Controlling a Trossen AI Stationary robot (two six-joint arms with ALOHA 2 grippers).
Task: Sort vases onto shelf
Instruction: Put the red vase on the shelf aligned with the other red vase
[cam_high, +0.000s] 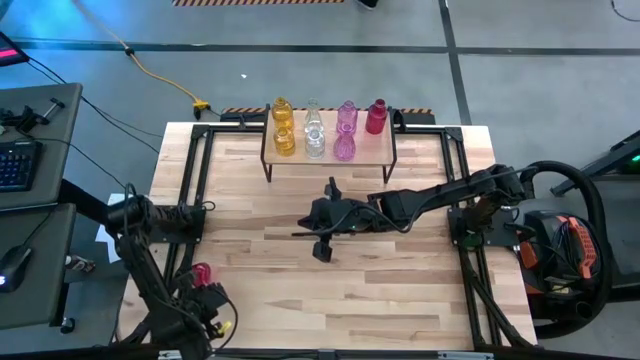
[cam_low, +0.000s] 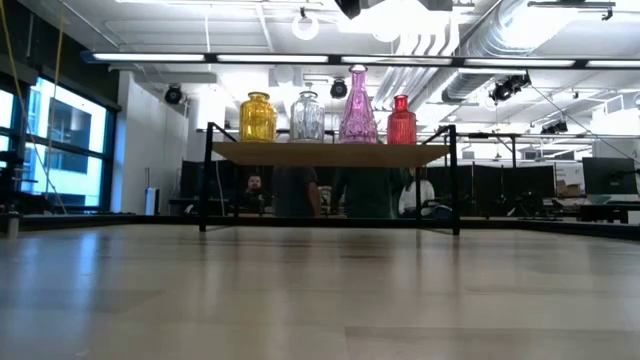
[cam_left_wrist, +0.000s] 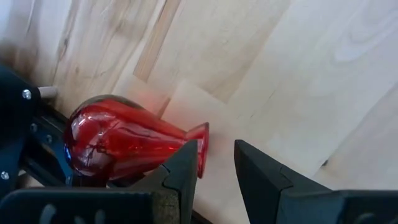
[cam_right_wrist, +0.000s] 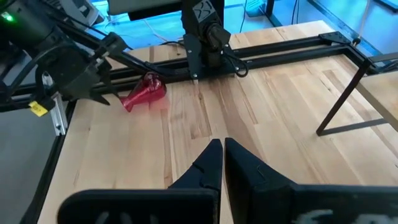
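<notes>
high view, 7 vases on shelf (cam_high: 380, 153), 1 red vase (cam_high: 201, 273) on table

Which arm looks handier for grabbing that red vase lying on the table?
The left. Its gripper is right beside the tipped red vase, fingers apart, at the table's near left corner. The right gripper sits mid-table, fingers closed, well away from it.
</notes>
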